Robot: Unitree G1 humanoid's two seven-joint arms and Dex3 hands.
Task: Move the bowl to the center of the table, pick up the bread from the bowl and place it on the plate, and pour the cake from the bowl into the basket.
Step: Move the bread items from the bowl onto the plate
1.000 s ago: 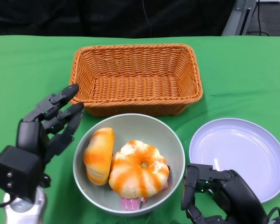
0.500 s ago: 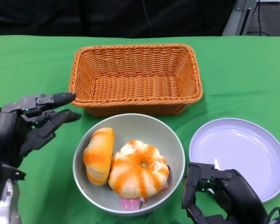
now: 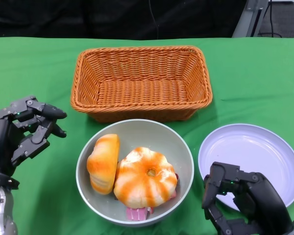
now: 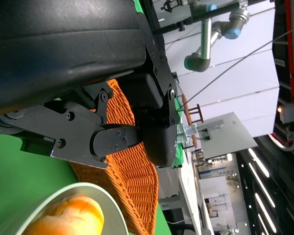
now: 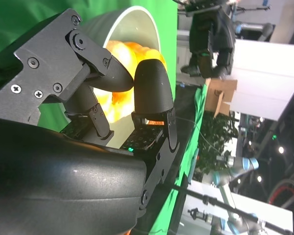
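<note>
The grey bowl (image 3: 135, 169) is seen on the green surface (image 3: 255, 83), just in front of the wicker basket (image 3: 141, 81) and just left of the white plate (image 3: 251, 164). The oblong bread (image 3: 103, 163) is leaned against the bowl's left inner wall, touching the round orange-and-white cake (image 3: 145, 176); a pink wrapper (image 3: 138, 213) is partly hidden under the cake. The left hand (image 3: 17, 134) is held left of the bowl, apart from it, fingers (image 3: 44, 111) curled nearly closed and nothing gripped. The right hand (image 3: 245, 203) is placed between bowl and plate, overlapping the plate's near rim, fingers (image 3: 215, 183) curled in, empty. In the right wrist view the bowl (image 5: 132, 29) is seen past the bent fingers.
</note>
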